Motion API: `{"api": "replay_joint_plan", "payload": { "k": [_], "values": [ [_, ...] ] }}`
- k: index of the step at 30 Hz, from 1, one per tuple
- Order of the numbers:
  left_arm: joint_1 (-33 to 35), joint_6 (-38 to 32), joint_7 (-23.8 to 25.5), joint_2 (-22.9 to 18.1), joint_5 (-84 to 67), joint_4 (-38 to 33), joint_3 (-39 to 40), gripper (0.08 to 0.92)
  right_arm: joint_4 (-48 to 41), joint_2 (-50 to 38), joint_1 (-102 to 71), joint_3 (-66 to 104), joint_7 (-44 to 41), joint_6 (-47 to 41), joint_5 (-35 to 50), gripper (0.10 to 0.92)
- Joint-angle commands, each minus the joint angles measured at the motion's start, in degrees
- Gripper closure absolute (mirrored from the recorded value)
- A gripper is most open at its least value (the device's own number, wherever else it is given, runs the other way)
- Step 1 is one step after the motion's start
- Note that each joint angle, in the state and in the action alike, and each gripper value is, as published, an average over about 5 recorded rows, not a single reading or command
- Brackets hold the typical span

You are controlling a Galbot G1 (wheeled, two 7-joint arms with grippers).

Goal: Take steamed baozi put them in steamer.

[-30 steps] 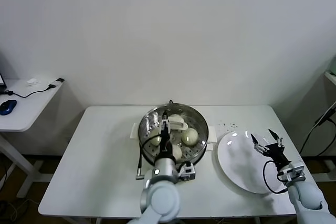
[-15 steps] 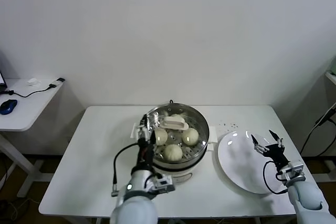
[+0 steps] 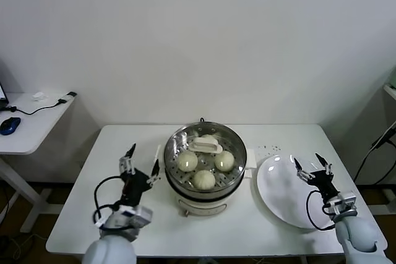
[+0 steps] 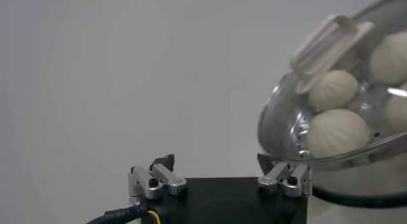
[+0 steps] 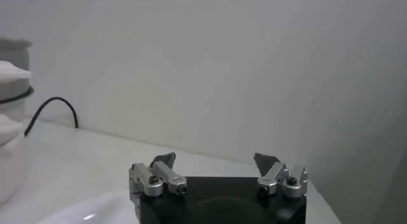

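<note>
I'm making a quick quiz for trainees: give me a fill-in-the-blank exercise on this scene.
1. The number of steamed baozi visible under the glass lid is ____.
2. The baozi lie inside the ____, a shiny pot in the middle of the white table.
3. The white plate beside the pot holds ____ baozi.
4. The left gripper beside the pot and the right gripper over the plate both have their jaws ____.

Missing words: four; steamer; no; open

The lid [image 3: 205,148] partly hides the rear baozi [image 3: 209,140]; the head view's edge cuts off both arms.
</note>
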Motion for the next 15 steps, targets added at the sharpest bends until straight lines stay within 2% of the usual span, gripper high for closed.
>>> {"api": "replay_joint_plan", "payload": {
  "k": [1,7,15],
  "values": [
    [8.45,-17.31,-2.75,-5.39,-35.32,1.77,-19.2,0.177,5.51,1.88,-2.6,0.57,0.4,-1.29,1.34,0.203],
    [10.58,-24.23,-1.6,-7.22,-37.94,7.0,-20.1,0.177,7.56,2.3,-4.54,1.38,0.27,-1.96,3.37,0.203],
    [10.55,-25.93,-0.95,-7.84,-38.84,9.68,-20.28,0.177,9.46,3.04,-6.59,2.19,0.19,-1.75,4.06,0.203]
  ]
}}
